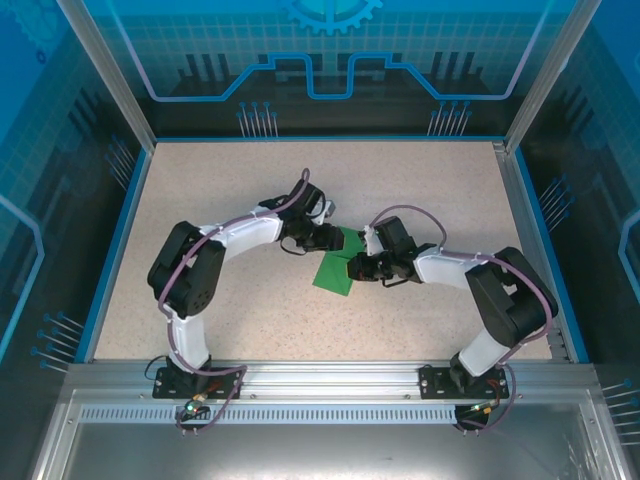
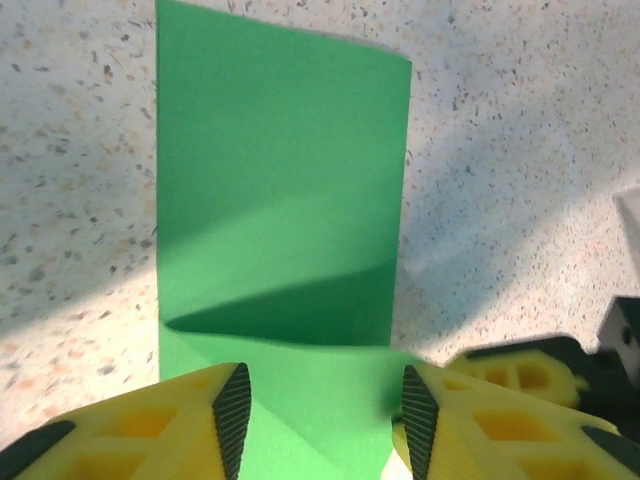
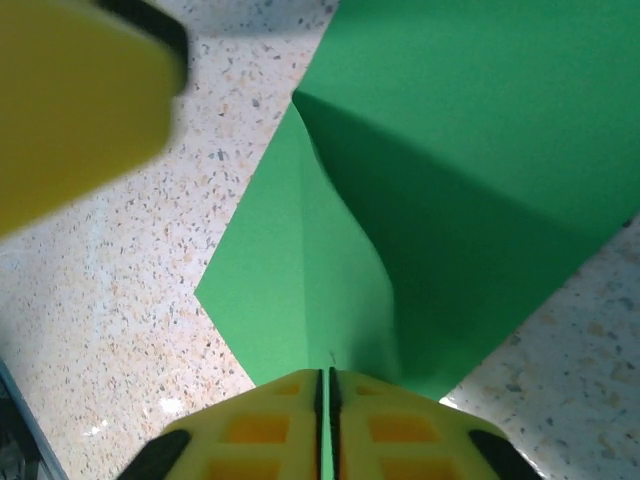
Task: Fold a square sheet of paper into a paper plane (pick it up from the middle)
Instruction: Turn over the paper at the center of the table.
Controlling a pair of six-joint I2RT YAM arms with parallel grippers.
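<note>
The square sheet of paper [image 1: 333,273] is green and lies near the table's middle, between the two arms. One part lies flat [image 2: 280,170] and a creased flap rises from it [image 3: 450,150]. My left gripper [image 2: 325,410] stands open over the sheet's left edge, with green paper showing between the spread fingers. It sits at the sheet's upper left corner [image 1: 338,241] in the top view. My right gripper [image 3: 327,385] is slightly open at the raised flap of the sheet, a thin green line showing between its pads. It reaches in from the right [image 1: 357,266].
Speckled beige table [image 1: 230,170] with a blue rim and an aluminium frame around it. The two grippers are close together over the paper: the left one's yellow finger [image 3: 70,100] shows blurred in the right wrist view, and the right one's finger [image 2: 520,372] in the left wrist view.
</note>
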